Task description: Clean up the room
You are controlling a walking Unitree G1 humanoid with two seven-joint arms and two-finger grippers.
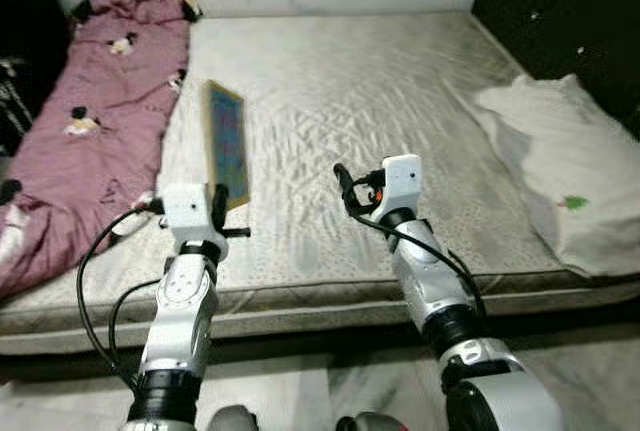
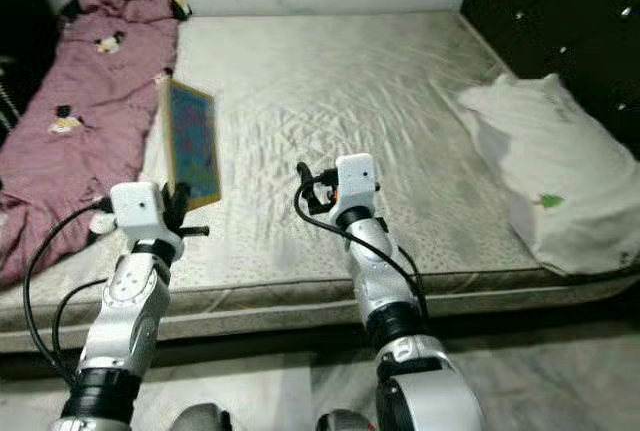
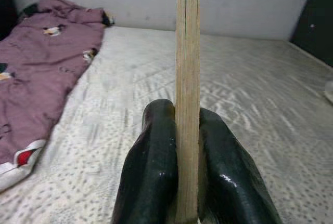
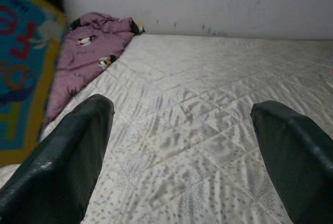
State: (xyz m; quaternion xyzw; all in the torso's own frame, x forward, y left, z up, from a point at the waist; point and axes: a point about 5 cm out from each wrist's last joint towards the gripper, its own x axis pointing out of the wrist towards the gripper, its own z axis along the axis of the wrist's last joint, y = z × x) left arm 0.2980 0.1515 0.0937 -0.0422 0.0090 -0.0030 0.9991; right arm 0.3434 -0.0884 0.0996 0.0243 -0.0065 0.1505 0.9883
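Left gripper [image 1: 222,201] pinched a thin, stiff wooden-edged blue puzzle board [image 1: 227,143] by its lower edge — probably light; right gripper [image 1: 346,189] spread wide, empty.

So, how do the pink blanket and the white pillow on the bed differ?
The pink blanket lies along the robot's left edge of the mattress; the white pillow lies at the right edge. The blanket is printed with small cartoon figures, while the pillow is plain white apart from a small green mark. The blanket stretches long up to the wall; the pillow is shorter and puffier. Both are soft, rumpled bedding resting on the mattress.
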